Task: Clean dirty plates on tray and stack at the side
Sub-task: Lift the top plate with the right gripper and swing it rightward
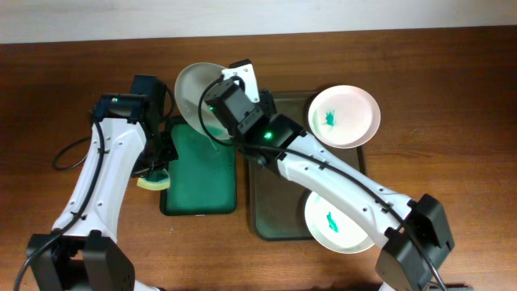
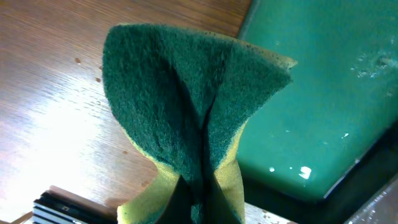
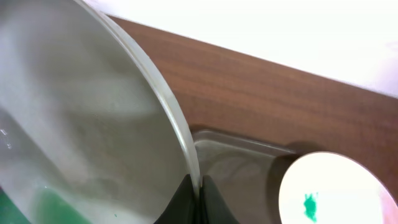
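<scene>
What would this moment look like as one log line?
left gripper: shut on sponge | right gripper: shut on plate rim | two smeared plates on dark tray

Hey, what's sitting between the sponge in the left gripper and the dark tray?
The bright green tray lies between the sponge and the dark tray. The overhead view shows it plainly.
</scene>
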Tool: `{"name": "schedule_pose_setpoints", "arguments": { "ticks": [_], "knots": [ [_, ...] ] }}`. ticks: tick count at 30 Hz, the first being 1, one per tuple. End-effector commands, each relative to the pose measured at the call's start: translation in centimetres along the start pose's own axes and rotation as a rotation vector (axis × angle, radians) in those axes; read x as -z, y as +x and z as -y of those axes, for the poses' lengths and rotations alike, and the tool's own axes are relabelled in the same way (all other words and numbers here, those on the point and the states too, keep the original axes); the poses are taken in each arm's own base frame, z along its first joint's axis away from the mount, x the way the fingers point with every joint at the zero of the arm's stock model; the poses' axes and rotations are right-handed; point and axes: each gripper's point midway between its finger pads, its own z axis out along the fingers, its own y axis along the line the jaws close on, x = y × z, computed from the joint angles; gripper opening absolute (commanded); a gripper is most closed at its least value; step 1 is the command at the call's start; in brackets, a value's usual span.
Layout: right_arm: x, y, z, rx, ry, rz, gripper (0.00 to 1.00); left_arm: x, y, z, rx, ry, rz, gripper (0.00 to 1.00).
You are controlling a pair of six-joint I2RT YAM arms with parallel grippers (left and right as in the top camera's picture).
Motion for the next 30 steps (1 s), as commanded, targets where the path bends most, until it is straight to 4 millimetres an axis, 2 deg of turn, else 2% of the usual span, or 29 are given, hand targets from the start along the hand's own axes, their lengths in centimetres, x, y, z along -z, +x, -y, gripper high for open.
{"name": "schedule_pose_setpoints", "arguments": {
  "ticks": [1,6,14,23,30],
  "knots": [
    [2.9,-3.0,0.5,0.043,0.108,0.127,0.04,0.0,0.3,0.4,-0.007,0.03,-0.016,0.0],
    [5.1,-4.7,0.4,0.067,0.224,0.228,0.04,0.0,0.3,0.4,-0.007,0.03,-0.016,0.0],
    [5.5,-5.8,0.7,0.059,0.249,0.267,0.04,0.0,0.3,0.4,-0.008,0.03,-0.015,0.0],
    [5.4,-5.5,0.7,0.071,0.25,0.258,0.04,0.0,0.0,0.6,-0.006,0.036,-0.002,0.0],
    [5.2,-4.8,0.9,0.015,0.247,0.238,0.04,0.0,0.0,0.6,-0.006,0.036,-0.002,0.0]
  ]
}}
